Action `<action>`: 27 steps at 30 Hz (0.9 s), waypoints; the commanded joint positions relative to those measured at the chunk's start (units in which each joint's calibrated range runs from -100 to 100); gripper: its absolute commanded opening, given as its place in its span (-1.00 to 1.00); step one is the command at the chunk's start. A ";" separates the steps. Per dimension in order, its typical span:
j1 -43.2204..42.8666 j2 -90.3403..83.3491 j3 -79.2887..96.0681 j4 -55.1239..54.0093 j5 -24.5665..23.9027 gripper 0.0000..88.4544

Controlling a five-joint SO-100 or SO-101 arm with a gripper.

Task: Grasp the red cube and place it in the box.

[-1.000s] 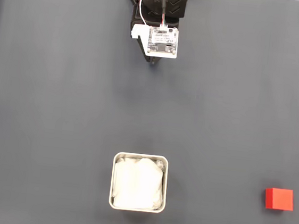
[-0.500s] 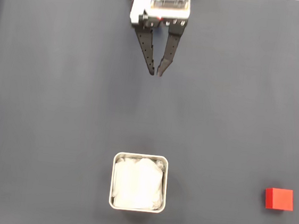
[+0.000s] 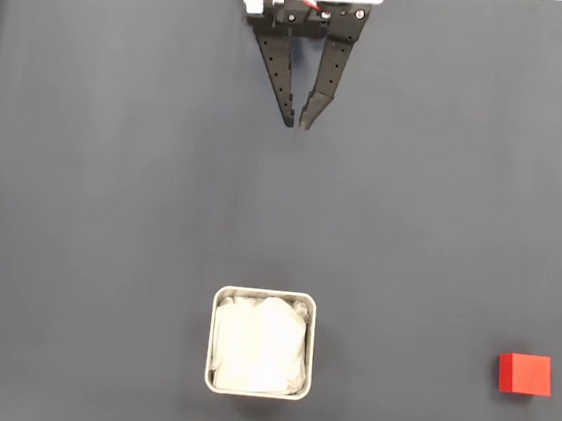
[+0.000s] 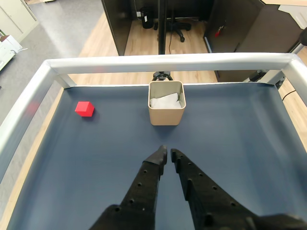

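Since a second ago the gripper [image 3: 297, 125] has swung up so its black fingers [image 3: 278, 64] show, tips nearly together and holding nothing, while the cube [image 3: 525, 374] has not moved, sitting at the fixed view's lower right. Well left of it stands the paper-lined box [image 3: 261, 342], on the dark mat [image 3: 111, 203].

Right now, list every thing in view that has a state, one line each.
gripper: nearly shut, tips a sliver apart, holding nothing, raised over the mat.
red cube: flat on the mat, untouched, outside the box.
box: upright, open on top, white crumpled lining inside, no cube in it.
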 commanded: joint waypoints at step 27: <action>-8.97 12.12 -8.77 -3.63 1.03 -1.00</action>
